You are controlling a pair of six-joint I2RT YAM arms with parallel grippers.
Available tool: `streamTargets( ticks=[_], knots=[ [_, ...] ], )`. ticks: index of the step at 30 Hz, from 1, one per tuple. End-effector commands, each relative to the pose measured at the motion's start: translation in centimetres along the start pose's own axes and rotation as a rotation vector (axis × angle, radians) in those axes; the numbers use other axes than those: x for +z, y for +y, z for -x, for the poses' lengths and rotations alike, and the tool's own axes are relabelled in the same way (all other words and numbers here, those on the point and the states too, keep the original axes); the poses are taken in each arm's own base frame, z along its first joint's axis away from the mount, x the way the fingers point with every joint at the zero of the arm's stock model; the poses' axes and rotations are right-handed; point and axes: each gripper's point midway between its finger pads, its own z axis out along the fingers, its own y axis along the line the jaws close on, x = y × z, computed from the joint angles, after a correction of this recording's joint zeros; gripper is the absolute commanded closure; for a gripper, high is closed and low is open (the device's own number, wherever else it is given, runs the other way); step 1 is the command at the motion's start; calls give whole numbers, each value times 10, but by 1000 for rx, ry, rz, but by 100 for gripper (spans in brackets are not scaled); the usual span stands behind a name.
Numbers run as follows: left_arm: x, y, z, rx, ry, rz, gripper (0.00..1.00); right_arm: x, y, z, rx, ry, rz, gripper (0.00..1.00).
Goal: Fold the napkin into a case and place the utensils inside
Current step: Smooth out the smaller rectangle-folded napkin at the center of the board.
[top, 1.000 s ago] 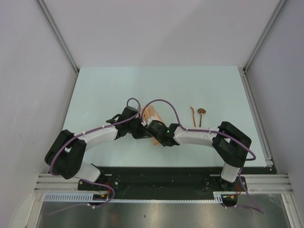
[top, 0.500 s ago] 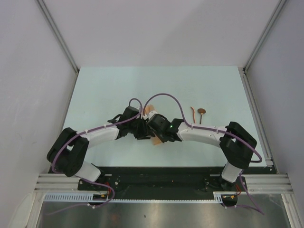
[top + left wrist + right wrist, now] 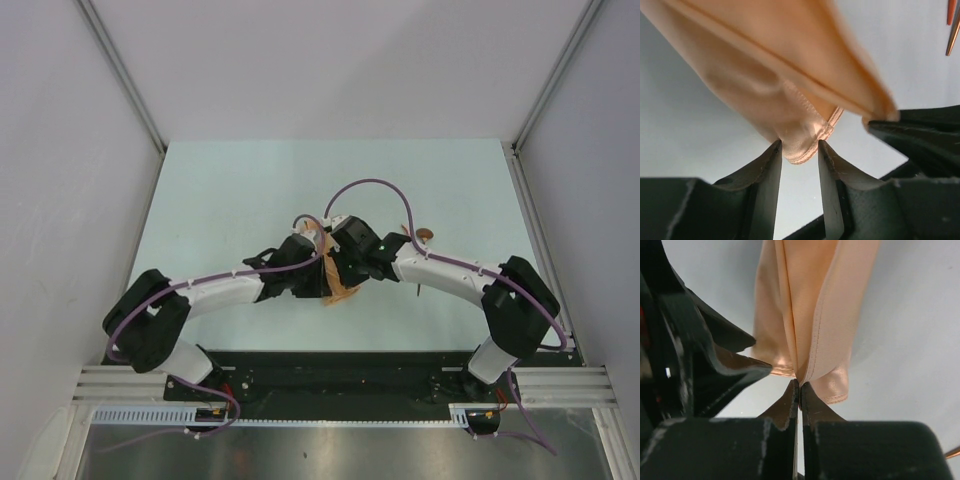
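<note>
The peach-orange napkin [image 3: 341, 291] is bunched into a narrow fold between my two grippers at the table's middle. My right gripper [image 3: 799, 384] is shut on the napkin [image 3: 815, 300], pinching its hemmed layers at the near end, with one lobe bulging to the right of the fingers. My left gripper [image 3: 800, 147] is open, and a folded corner of the napkin [image 3: 790, 75] hangs between its parted tips. In the top view the left gripper [image 3: 316, 276] and right gripper [image 3: 338, 270] nearly touch. Of the utensils, the spoon's bowl [image 3: 425, 234] shows behind the right arm, and reddish-brown tips [image 3: 954, 30] show at the left wrist view's edge.
The right gripper's dark finger [image 3: 912, 131] sits just right of the left jaws. A purple cable [image 3: 365, 186] loops over the napkin area. White walls close off the pale green table [image 3: 230, 190], with a metal rail [image 3: 535, 230] on the right.
The right gripper rose with the napkin. The left gripper's jaws opened off the cloth. The right gripper's jaws closed on the napkin's edge. The right arm now covers most of the utensils.
</note>
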Motion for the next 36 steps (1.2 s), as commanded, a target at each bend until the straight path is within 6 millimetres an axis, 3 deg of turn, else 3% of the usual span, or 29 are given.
streamTargets(
  ticks=[1, 5, 6, 11, 13, 20, 23, 26, 32, 36],
  knots=[
    [-15, -12, 31, 141, -168, 86, 60, -12, 17, 14, 37, -48, 96, 100],
    [-27, 5, 23, 28, -185, 135, 67, -15, 15, 16, 32, -54, 88, 100],
    [-32, 0, 23, 13, -191, 102, 68, -14, 15, 15, 32, -50, 85, 100],
    [-37, 11, 18, -101, -151, 115, 88, -16, 16, 13, 31, -51, 94, 100],
    [-29, 22, 12, -173, -71, 125, 99, -17, 16, 14, 29, -54, 93, 100],
    [-11, 34, 8, -212, 2, 176, 100, -21, 20, 18, 21, -68, 101, 100],
    [-2, 27, 6, -213, 29, 136, 100, -19, 21, 17, 17, -63, 106, 100],
    [6, 7, 11, -219, 29, 41, 100, -15, 24, 13, 14, -50, 110, 100],
    [6, -17, 20, -188, 6, -18, 100, -11, 31, 10, 3, -40, 116, 100],
    [15, -22, 17, -173, 54, -2, 100, -9, 30, 10, 4, -36, 115, 100]
  ],
)
